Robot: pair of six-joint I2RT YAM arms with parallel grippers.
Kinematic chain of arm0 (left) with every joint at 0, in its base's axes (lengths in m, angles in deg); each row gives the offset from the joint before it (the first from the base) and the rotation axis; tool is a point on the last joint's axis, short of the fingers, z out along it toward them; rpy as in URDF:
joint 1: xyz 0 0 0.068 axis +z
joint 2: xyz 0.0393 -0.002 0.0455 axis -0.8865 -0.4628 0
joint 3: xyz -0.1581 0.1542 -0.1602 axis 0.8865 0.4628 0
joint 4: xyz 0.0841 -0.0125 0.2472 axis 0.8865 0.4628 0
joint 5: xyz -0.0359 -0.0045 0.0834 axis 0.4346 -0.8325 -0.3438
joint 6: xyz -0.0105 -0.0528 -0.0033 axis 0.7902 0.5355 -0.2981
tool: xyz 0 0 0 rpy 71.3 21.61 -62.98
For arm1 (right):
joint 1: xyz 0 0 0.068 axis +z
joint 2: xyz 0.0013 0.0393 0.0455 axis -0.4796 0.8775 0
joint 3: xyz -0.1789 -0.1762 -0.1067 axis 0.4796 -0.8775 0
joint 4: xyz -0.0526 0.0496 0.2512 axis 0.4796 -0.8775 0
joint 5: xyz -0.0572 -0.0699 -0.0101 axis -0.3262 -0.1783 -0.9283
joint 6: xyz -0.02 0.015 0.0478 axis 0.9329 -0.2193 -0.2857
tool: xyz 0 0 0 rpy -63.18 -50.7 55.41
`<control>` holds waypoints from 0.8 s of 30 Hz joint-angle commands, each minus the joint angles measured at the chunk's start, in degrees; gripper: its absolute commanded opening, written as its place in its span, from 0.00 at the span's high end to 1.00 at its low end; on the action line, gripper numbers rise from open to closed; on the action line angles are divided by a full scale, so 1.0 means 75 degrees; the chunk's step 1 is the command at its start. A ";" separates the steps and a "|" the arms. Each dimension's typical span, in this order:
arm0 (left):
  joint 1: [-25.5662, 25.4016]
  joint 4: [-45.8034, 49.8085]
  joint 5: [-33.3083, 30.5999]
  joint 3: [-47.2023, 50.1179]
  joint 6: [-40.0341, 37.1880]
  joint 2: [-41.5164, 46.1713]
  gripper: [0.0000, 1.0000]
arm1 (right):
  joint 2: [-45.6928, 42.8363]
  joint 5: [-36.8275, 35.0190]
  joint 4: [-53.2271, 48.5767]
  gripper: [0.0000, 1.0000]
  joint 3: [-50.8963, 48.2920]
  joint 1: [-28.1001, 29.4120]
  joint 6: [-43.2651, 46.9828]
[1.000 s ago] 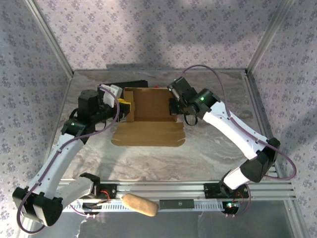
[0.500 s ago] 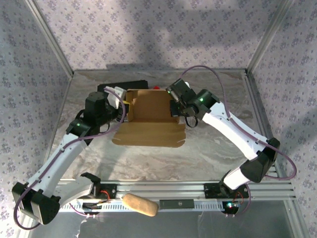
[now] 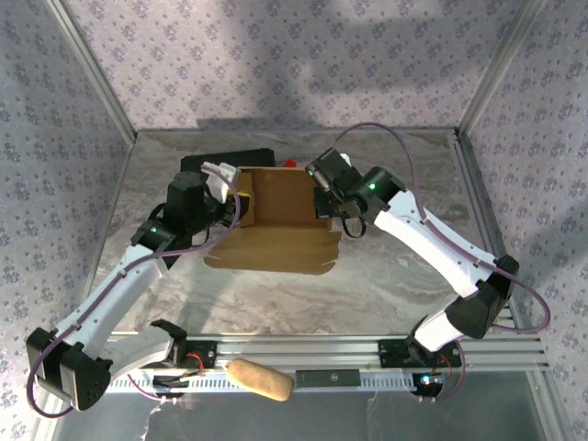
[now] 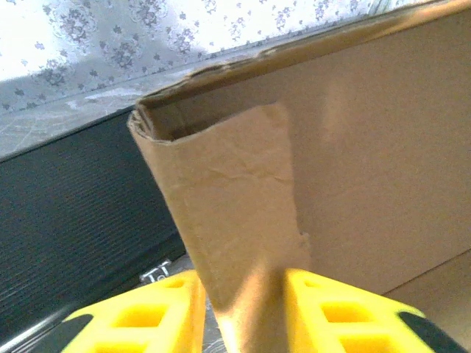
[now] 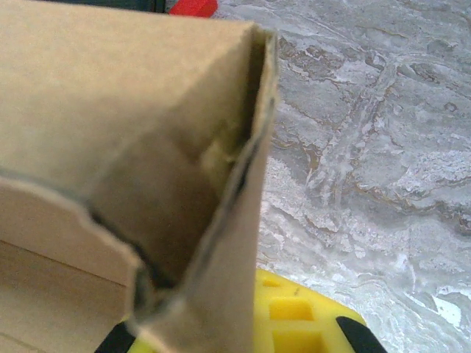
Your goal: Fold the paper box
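The paper box (image 3: 280,220) is brown cardboard lying mid-table, its front flap flat and its back part raised into walls. My left gripper (image 3: 237,196) is at the box's left wall. In the left wrist view its yellow fingers (image 4: 147,316) stand apart, open, with a folded flap of the box (image 4: 228,206) rising between them and a slit of table showing beside the left one. My right gripper (image 3: 322,191) is at the box's right wall. In the right wrist view that gripper (image 5: 213,331) is shut on the upright wall of the box (image 5: 110,110).
A black case (image 3: 225,161) lies just behind the box's left corner, also in the left wrist view (image 4: 66,220). A small red thing (image 3: 291,164) sits behind the box. A tan bread-like lump (image 3: 261,379) rests on the near rail. Papered walls close in three sides.
My left arm has hardly moved, its gripper still at the box's left wall. The box has slid slightly left. The right gripper has kept its hold.
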 commanded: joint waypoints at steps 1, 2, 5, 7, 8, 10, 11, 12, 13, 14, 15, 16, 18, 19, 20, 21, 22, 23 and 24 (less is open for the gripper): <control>-0.0176 -0.0362 0.0488 0.0013 -0.0090 -0.0033 0.66 | -0.0218 0.0557 0.0462 1.00 0.0370 0.0185 -0.0049; -0.0178 -0.0359 0.0484 0.0020 -0.0082 -0.0028 0.66 | -0.0220 0.0582 0.0466 1.00 0.0373 0.0182 -0.0043; -0.0177 -0.0339 0.0497 0.0033 -0.0086 -0.0010 0.64 | -0.0229 0.0610 0.0484 1.00 0.0369 0.0178 -0.0051; -0.0169 -0.0351 0.0507 0.0053 -0.0090 0.0026 0.75 | -0.0230 0.0619 0.0497 1.00 0.0363 0.0161 -0.0054; -0.0162 -0.0350 0.0543 0.0057 -0.0092 0.0026 0.80 | -0.0229 0.0621 0.0501 1.00 0.0361 0.0169 -0.0054; -0.0148 -0.0328 0.0660 0.0022 -0.0071 -0.0025 0.80 | -0.0227 0.0633 0.0528 1.00 0.0357 0.0167 -0.0041; -0.0150 -0.0325 0.0715 0.0025 -0.0055 -0.0057 0.74 | -0.0242 0.0627 0.0531 1.00 0.0349 0.0165 -0.0034; -0.0151 -0.0335 0.0746 0.0022 -0.0037 -0.0088 0.64 | -0.0234 0.0623 0.0534 1.00 0.0354 0.0169 -0.0048; -0.0157 -0.0372 0.0747 0.0046 -0.0013 -0.0081 0.58 | -0.0244 0.0621 0.0528 1.00 0.0365 0.0164 -0.0045; -0.0154 -0.0401 0.0739 0.0080 0.0006 -0.0071 0.57 | -0.0251 0.0621 0.0514 1.00 0.0368 0.0159 -0.0040; -0.0144 -0.0441 0.0735 0.0115 0.0015 -0.0046 0.56 | -0.0254 0.0623 0.0516 1.00 0.0367 0.0160 -0.0033; -0.0120 -0.0444 0.0766 0.0121 0.0035 -0.0035 0.56 | -0.0267 0.0631 0.0513 1.00 0.0357 0.0158 -0.0039; -0.0032 -0.0444 0.0922 0.0121 0.0106 -0.0085 0.52 | -0.0295 0.0676 0.0545 1.00 0.0347 0.0159 -0.0031; 0.0048 -0.0493 0.1049 0.0150 0.0157 -0.0082 0.52 | -0.0306 0.0709 0.0577 1.00 0.0337 0.0148 -0.0029; 0.0127 -0.0560 0.1125 0.0193 0.0227 -0.0068 0.54 | -0.0304 0.0715 0.0576 1.00 0.0342 0.0157 -0.0029; 0.0215 -0.0633 0.1327 0.0231 0.0292 -0.0045 0.60 | -0.0306 0.0715 0.0572 1.00 0.0345 0.0149 -0.0030; 0.0277 -0.0672 0.1468 0.0259 0.0325 -0.0044 0.70 | -0.0306 0.0724 0.0580 1.00 0.0346 0.0147 -0.0024; 0.0309 -0.0678 0.1528 0.0244 0.0340 -0.0044 0.73 | -0.0307 0.0750 0.0594 1.00 0.0343 0.0143 -0.0031; 0.0321 -0.0670 0.1546 0.0238 0.0341 -0.0055 0.72 | -0.0306 0.0794 0.0611 1.00 0.0335 0.0130 -0.0030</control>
